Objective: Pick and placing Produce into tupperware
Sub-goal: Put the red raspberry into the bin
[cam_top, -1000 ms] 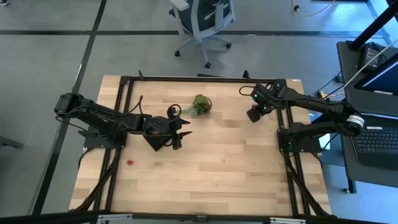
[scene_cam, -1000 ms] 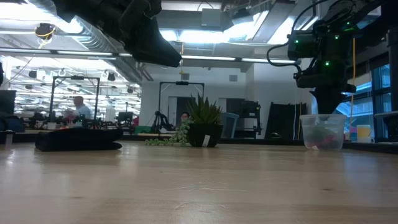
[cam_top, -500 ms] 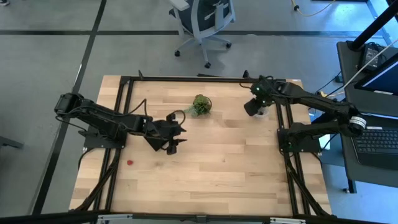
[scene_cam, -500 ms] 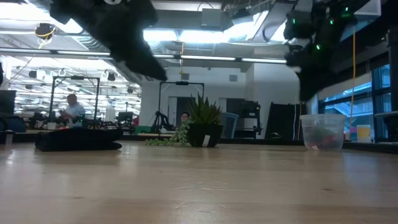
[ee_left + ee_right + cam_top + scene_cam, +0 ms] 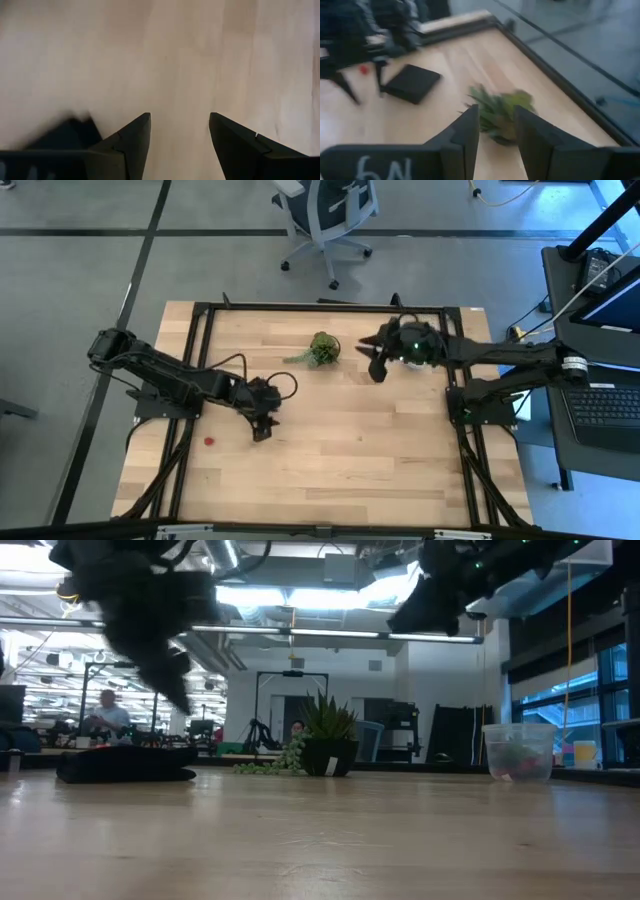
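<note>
Can spot just one loose red berry [image 5: 208,441], lying on bare wood toward the left side of the table [image 5: 350,470], well apart from everything else. Too small to read any long axis, so no point fussing over approach angle, looks roundish at best. Closest by far: the left gripper [image 5: 262,430], hanging just off to the berry's right in the overhead shot, fingers spread with nothing between them and only plain wood showing in the gap from its own wrist camera. So the berry is beside that gripper rather than under it, off toward the table's left edge, and probably needs a short sideways shift that way before any drop. Also shows up as a red speck in the right wrist camera, near the left arm's fingers, with the flat black square [image 5: 412,82] lying just beside. Looking further out: the round plastic tub [image 5: 518,728] standing clear across the table near the far right corner, some reddish pieces already inside judging by the table-level shot, mostly hidden under the right arm from above. Means a long carry across the table once the berry is picked. Right gripper [image 5: 374,363] up in the air next to the tub, aimed at the green leafy clump [image 5: 322,348], fingers parted a bit and empty, way too far from the berry to matter here.
</note>
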Controlling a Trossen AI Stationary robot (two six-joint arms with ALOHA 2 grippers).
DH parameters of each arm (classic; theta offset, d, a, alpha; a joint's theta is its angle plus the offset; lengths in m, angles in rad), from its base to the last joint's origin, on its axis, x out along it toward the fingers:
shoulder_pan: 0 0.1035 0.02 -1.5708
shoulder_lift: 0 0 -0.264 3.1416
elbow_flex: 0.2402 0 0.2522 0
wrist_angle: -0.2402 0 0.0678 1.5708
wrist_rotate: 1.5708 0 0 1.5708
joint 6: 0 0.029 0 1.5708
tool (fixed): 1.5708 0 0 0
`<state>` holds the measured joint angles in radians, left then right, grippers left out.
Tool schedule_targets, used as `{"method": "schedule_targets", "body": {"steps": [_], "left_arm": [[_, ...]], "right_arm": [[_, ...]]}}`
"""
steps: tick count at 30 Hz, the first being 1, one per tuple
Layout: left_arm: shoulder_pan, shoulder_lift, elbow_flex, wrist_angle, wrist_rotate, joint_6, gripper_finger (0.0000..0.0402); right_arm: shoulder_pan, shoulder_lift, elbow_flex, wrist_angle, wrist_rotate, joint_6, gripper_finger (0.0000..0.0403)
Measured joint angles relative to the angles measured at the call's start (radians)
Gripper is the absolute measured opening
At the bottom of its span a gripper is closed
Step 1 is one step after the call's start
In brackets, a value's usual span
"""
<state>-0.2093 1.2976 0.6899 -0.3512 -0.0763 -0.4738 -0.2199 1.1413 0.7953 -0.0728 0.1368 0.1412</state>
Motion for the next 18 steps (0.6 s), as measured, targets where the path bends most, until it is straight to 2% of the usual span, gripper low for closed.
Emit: {"method": "schedule_targets", "body": {"steps": [7, 18], "left_arm": [[-0.079, 0.0, 0.0, -0.175, 0.077, -0.159, 0.0195], [-0.168, 0.01, 0.0, -0.611, 0.233, -0.641, 0.0195]], "right_arm": [[0.082, 0.048, -0.094, 0.193, 0.0, -0.019, 0.0122], [0.086, 0.192, -0.149, 0.35, 0.002, 0.01, 0.0122]]}}
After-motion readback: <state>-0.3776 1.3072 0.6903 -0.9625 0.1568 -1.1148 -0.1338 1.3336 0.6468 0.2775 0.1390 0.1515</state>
